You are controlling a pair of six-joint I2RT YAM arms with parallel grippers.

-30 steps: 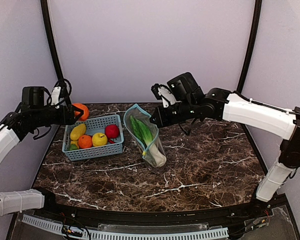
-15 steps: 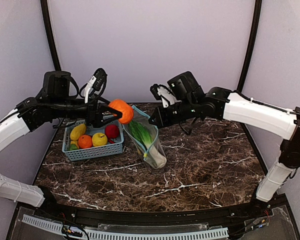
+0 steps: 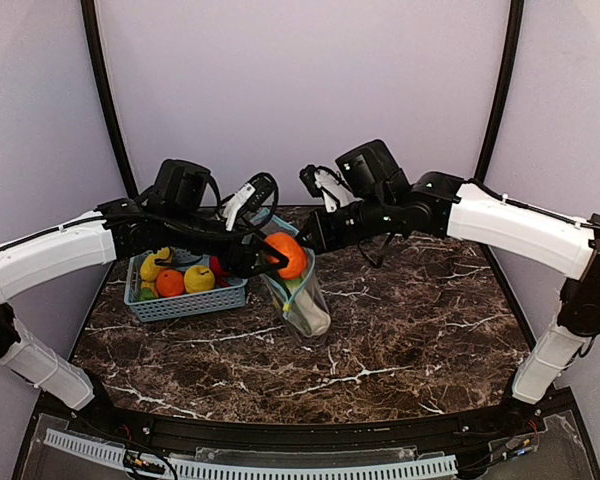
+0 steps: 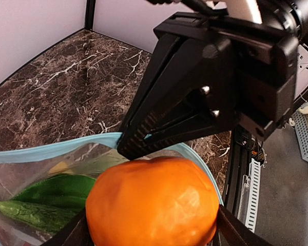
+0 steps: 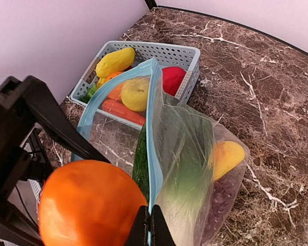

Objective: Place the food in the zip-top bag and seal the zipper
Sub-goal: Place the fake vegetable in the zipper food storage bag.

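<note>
Only from right wrist: perhaps grapes (image 5: 220,197) in bag (image 5: 187,120).

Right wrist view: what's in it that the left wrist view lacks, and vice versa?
Right wrist only: the basket with a red piece in it, plus the grapes and a yellow piece inside the bag. Left wrist only: the right hand from outside, pinching the zipper. Both: the orange fruit in the left hand, the zipper, the cabbage leaf.
</note>
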